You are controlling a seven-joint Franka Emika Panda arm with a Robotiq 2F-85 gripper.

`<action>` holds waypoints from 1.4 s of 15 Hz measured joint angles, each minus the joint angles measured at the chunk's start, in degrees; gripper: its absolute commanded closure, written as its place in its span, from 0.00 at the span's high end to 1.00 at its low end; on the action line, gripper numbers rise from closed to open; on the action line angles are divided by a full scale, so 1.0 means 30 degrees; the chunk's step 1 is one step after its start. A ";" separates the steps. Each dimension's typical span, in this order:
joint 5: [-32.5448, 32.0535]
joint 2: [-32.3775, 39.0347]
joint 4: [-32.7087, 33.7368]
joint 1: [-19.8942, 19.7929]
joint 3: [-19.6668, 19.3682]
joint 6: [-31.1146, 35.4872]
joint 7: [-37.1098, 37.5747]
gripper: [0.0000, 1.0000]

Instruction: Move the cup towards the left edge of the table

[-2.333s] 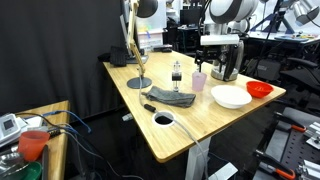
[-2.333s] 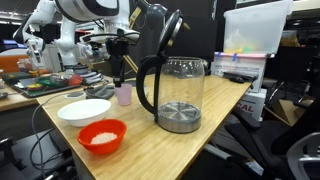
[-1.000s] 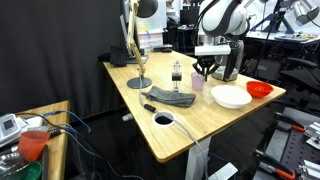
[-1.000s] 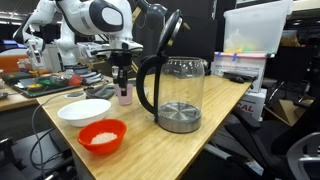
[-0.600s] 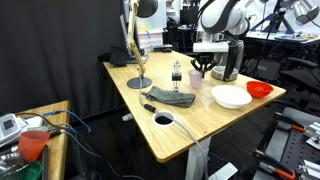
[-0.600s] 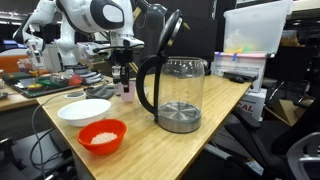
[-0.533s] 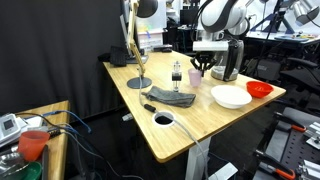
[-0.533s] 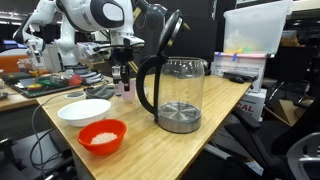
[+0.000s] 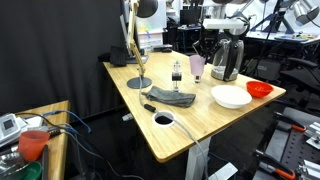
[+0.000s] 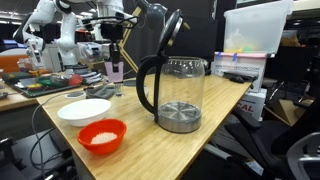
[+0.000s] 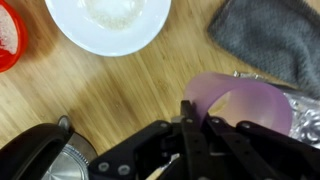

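Observation:
The pale lavender cup (image 9: pixel 197 66) hangs in the air above the light wood table (image 9: pixel 205 125), pinched by its rim in my shut gripper (image 9: pixel 199 53). It hangs beside the glass kettle (image 9: pixel 226 60). In the other exterior view the cup (image 10: pixel 115 71) hangs under the gripper (image 10: pixel 113 57), to the left of the kettle (image 10: pixel 176 95). The wrist view shows the cup's (image 11: pixel 252 106) rim between the fingers of my gripper (image 11: pixel 195 112), with the table (image 11: pixel 110 85) far below.
A white bowl (image 9: pixel 231 96) and a red bowl (image 9: pixel 260 89) sit near the kettle. A grey cloth (image 9: pixel 172 97), a small bottle (image 9: pixel 176 70), a lamp base (image 9: pixel 139 83) and a white ring (image 9: pixel 164 119) lie further along the table. A cluttered side table (image 9: pixel 35 125) stands apart.
The gripper closed on the cup's rim where it stood on the table, then rose. The cup now hangs above the surface, shifted slightly away from the kettle.

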 measured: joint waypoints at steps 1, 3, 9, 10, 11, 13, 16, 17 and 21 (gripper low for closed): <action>0.0113 -0.0533 -0.0342 0.0022 0.0191 -0.0444 -0.0960 0.01; 0.0303 -0.1419 -0.1058 0.0133 0.0559 -0.0962 -0.2847 0.01; 0.1399 -0.2101 -0.2345 0.1269 0.1834 -0.1067 -0.8007 0.01; 0.1868 -0.2083 -0.2454 0.1515 0.1997 -0.1068 -0.8892 0.05; 0.1974 -0.2055 -0.2489 0.1621 0.2053 -0.1054 -0.9028 0.05; 0.1953 -0.2042 -0.2488 0.1569 0.2037 -0.1047 -0.8962 0.05; 0.1952 -0.2041 -0.2488 0.1509 0.1997 -0.1046 -0.8962 0.01; 0.1952 -0.2042 -0.2488 0.1509 0.1996 -0.1046 -0.8962 0.01; 0.2013 -0.1866 -0.2625 0.1592 0.2132 -0.1029 -0.8963 0.01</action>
